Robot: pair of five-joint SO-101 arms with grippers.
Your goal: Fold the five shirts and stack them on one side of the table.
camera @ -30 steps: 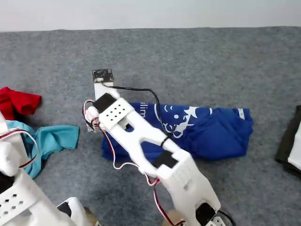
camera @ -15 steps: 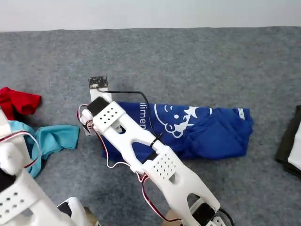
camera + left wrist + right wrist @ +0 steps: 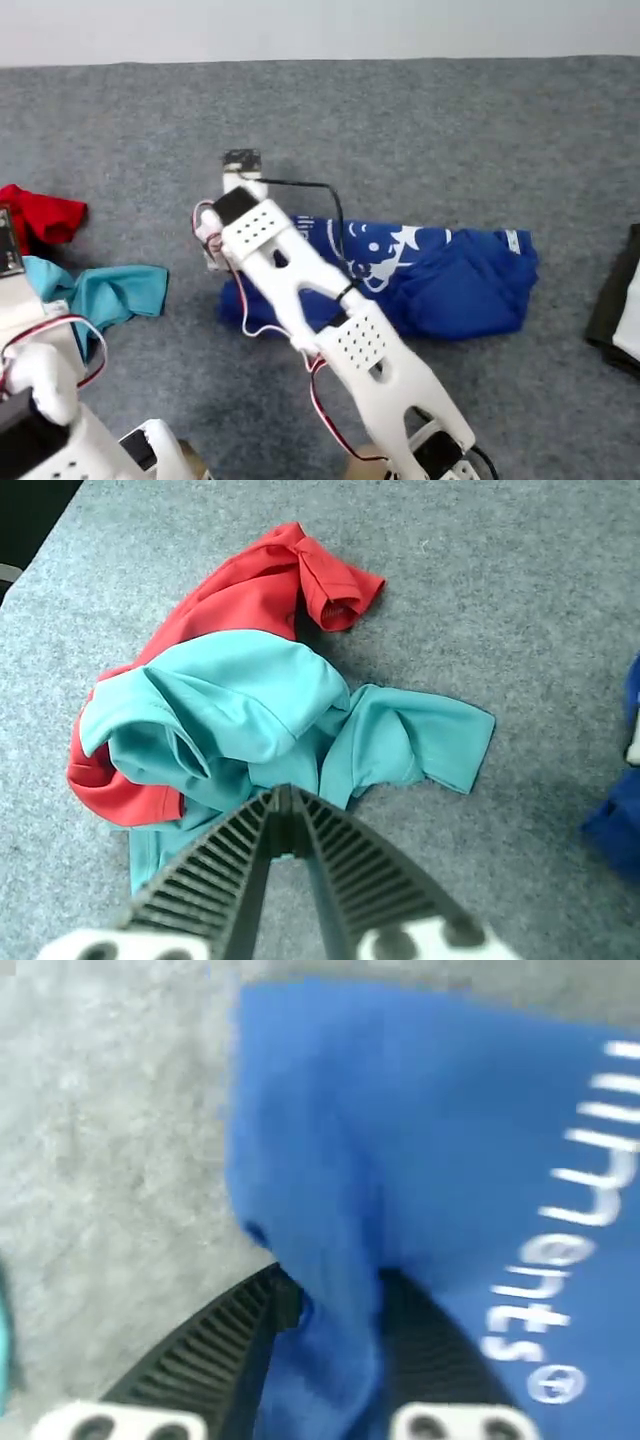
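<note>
Moved: right claw came down onto the blue shirt edge | closing on that fold | left claw closed, empty, above the teal shirt | step: folding blue | next: lay edge over, release.

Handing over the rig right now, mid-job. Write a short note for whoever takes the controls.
Left gripper: shut, empty, above the teal shirt.
Right gripper: closing on the blue shirt at its left end.
Teal shirt lies crumpled over the red shirt at the left of the table; dark cloth at the right edge, cut off.
Done: blue shirt looks partly folded.
Left: finish blue, fold teal and red, stack.
</note>
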